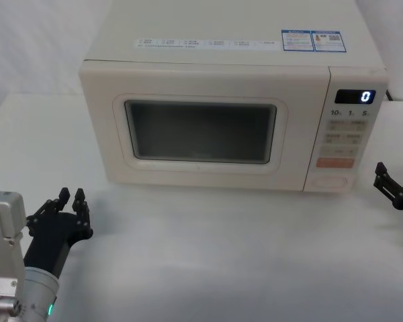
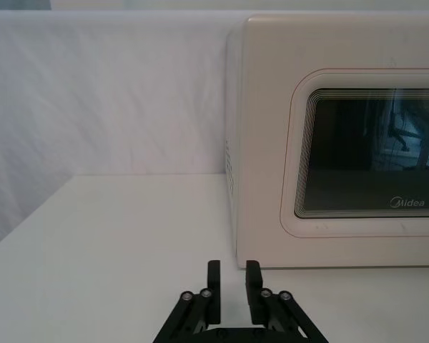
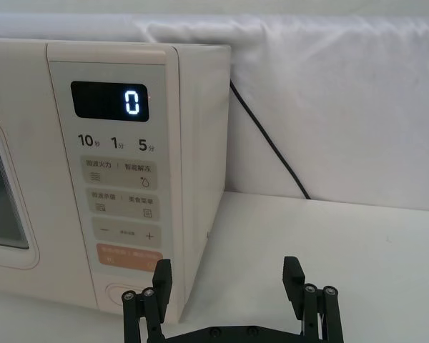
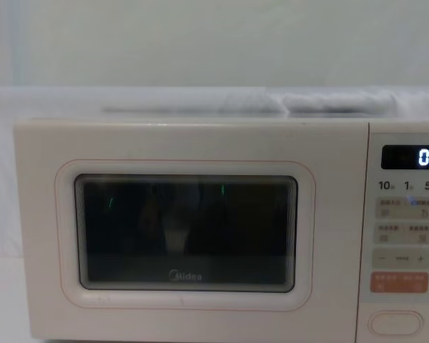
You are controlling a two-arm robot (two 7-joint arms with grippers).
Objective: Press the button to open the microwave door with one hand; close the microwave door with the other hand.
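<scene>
Clearly we could press the orange key (image 1: 334,162) instead: the button (image 1: 330,180) sits just beneath it (bottom of the panel). Our right gripper (image 3: 229,282) is spread wide beside the microwave, the left gripper (image 2: 233,277) narrow; the microwave door (image 1: 203,131) is shut.

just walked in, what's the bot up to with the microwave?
Nothing touched yet. The microwave door is shut and the display reads 0. The right gripper, fingers open, hovers low beside the control panel, near the button but not on it. The left gripper, fingers slightly apart, waits over the table off the microwave's left front corner.
</scene>
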